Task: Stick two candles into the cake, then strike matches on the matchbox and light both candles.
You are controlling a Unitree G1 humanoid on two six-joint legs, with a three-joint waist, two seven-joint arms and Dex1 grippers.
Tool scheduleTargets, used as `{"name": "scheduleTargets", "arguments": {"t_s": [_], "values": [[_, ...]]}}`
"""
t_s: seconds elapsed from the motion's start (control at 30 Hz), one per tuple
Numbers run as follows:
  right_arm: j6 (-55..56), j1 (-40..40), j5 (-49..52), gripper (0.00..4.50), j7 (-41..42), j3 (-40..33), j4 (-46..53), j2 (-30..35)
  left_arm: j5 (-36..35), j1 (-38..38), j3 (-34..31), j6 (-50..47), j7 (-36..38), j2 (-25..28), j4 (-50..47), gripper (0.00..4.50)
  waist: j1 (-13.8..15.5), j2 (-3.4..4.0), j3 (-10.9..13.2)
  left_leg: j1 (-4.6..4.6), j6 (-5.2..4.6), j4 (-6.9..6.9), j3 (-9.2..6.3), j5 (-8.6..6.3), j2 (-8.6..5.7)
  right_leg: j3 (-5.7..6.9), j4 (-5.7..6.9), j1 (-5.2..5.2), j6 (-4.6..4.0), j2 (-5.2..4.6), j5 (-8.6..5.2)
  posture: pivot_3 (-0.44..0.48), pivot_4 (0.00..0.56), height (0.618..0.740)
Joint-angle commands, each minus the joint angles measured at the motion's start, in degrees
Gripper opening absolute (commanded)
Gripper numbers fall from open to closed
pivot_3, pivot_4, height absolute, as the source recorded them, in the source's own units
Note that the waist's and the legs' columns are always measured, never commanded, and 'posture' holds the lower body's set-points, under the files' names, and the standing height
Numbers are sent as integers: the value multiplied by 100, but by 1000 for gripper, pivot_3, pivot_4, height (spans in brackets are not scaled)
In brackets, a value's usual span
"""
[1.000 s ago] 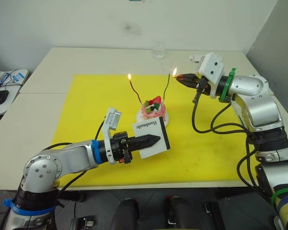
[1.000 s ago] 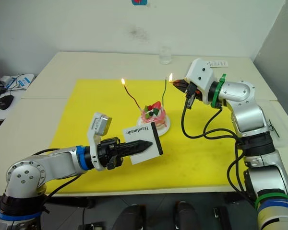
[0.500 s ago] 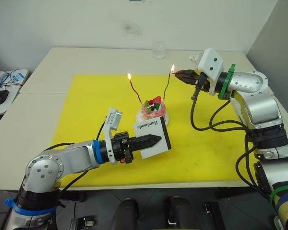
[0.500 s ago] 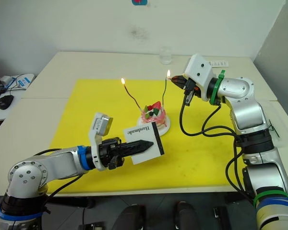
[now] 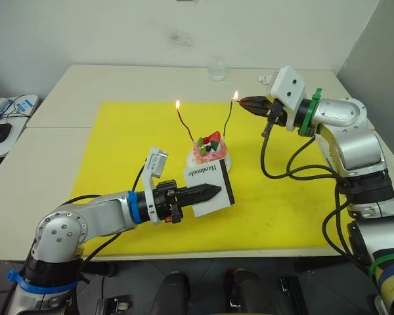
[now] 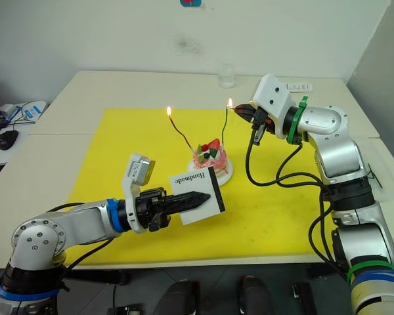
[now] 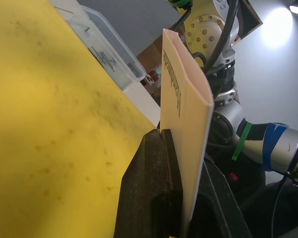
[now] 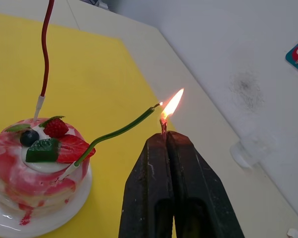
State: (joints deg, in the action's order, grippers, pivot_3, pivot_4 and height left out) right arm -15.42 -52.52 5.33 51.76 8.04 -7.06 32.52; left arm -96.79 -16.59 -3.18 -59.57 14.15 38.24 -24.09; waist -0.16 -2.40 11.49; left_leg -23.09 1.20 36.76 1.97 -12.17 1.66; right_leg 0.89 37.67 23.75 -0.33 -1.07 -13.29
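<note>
Head views: pink cake [image 5: 209,149] on its white plate, mid yellow mat [image 5: 118,164] on the table [image 5: 52,138]. Red-brown candle [image 5: 185,125] and green candle [image 5: 228,123] stuck in the cake; red-brown one lit. Left tool [image 5: 213,191] in front of the cake, clamped on the upright matchbox [image 5: 210,188]. Right tool [image 5: 244,102] right of the cake.

Left wrist view: matchbox [image 7: 181,124] pinched edge-on.

Right wrist view: right tool [image 8: 165,141] pressed together on a burning match [image 8: 163,125], flame beside the green candle's tip.

An office or lab: pale tables [image 5: 65,98], computer mouse [image 5: 0,132], bare white wall [image 5: 118,33].
</note>
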Motion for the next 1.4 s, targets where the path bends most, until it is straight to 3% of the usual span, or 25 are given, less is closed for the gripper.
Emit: {"name": "scheduleTargets", "arguments": {"t_s": [0.03,1.1,1.4], "values": [[39,-99,19,46,16,-111,233,73,-190,-44,-13,52,5,23,-99,0,0,0,0,0,0,0,0,0,0,0,0,0,0,0,0,0,150,740],[-256,188,161,46,72,-223,653,437,-256,-68,42,21,76,88,-92,0,0,0,0,-46,0,5,-4,0,-1,4,0,41,1,1,1,0,150,740],[-797,483,361,46,133,-513,1381,865,-233,-13,26,32,124,118,-146,0,13,0,0,-53,0,5,-8,0,-1,8,-4,42,2,0,1,0,150,740]]}}
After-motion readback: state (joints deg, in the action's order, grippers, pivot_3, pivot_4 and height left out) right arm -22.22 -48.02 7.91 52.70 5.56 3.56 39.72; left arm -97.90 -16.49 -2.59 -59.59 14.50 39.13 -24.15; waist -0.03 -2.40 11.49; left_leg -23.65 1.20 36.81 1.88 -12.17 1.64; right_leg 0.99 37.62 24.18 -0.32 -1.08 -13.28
